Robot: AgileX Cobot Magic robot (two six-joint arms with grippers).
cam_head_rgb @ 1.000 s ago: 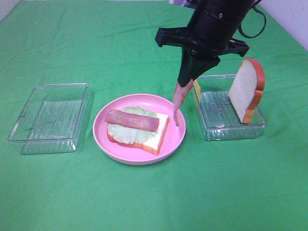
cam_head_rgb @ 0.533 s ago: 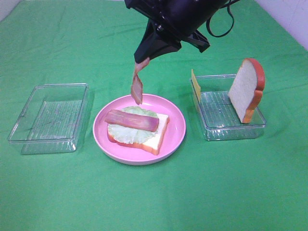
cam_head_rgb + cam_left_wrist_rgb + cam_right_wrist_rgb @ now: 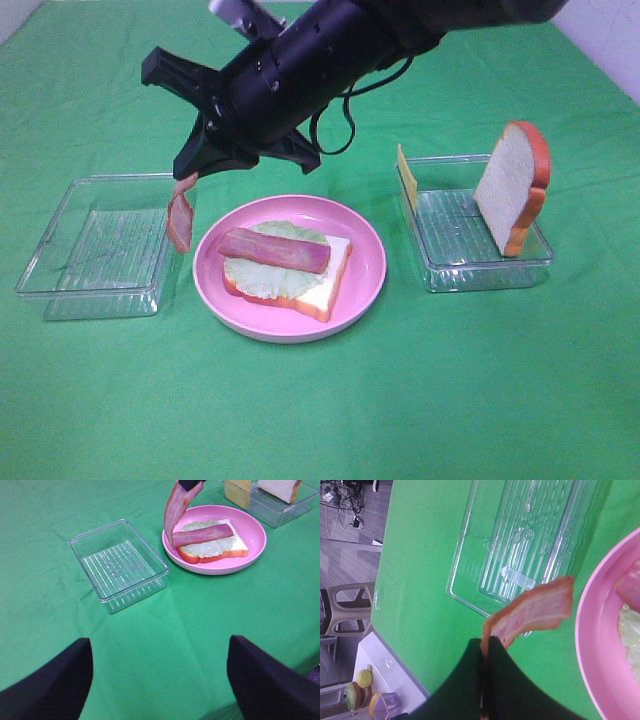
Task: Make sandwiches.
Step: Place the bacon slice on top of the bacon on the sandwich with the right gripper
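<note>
A green tablecloth (image 3: 320, 420) is stretching across the work surface, creasing faintly just ahead of the fingers (image 3: 55, 685) of the left gripper (image 3: 160, 642). Off the cloth's edge, well out to the side of the fingers (image 3: 510, 690) of the right gripper (image 3: 485, 641), a grey plank floor (image 3: 350, 555) is showing. A beige chair (image 3: 355, 587) is standing on it, and tangled cables (image 3: 340, 490) are lying farther off. A white wall (image 3: 615, 50) is edging the cloth's far corner.

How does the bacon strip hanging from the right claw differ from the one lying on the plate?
The held strip hangs upright, pinched at its top by the right claw; the placed strip lies flat on the lettuce. The held strip curls and is outside the pink plate; the placed strip is straight, inside it. Both are pink-red and similar in length.
</note>
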